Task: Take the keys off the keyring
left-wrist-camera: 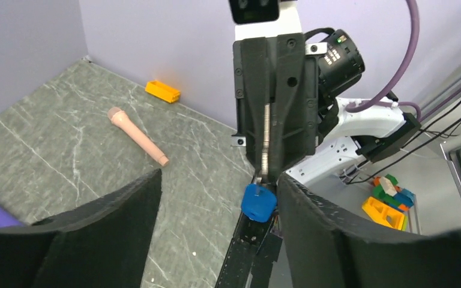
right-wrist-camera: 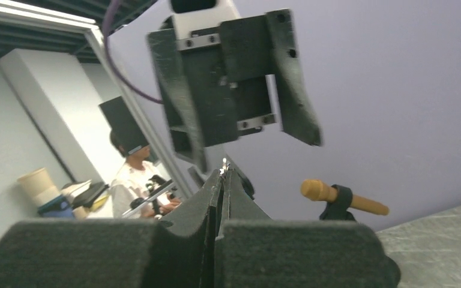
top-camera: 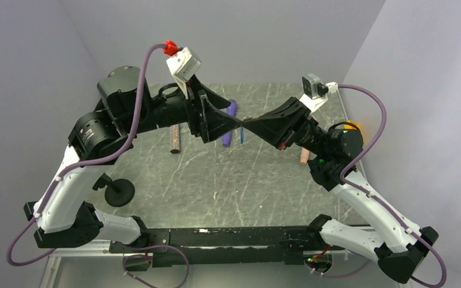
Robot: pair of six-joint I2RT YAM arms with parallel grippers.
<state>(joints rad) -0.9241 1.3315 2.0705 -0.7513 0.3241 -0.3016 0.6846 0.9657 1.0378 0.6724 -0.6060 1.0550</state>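
My right gripper (top-camera: 247, 123) is shut and raised over the middle of the table. In the left wrist view it (left-wrist-camera: 265, 173) clamps a thin grey metal piece (left-wrist-camera: 266, 138) seen edge-on; I cannot tell if this is a key or the ring. The keyring's blue tag (left-wrist-camera: 258, 203) hangs just below its tip, also visible from above (top-camera: 242, 138). A tiny metal bit (right-wrist-camera: 224, 167) pokes from the right gripper's tip (right-wrist-camera: 223, 175). My left gripper (top-camera: 233, 122) faces it tip to tip, open and empty (left-wrist-camera: 219, 177), its fingers (right-wrist-camera: 294, 90) spread wide.
A purple wand (top-camera: 230, 114) lies behind the grippers. A brown cylinder (top-camera: 175, 141) lies to the left and a peach cylinder (top-camera: 304, 157) under the right arm. An orange block (top-camera: 353, 126) sits at the right wall. A black round-based stand (top-camera: 119, 192) is near left.
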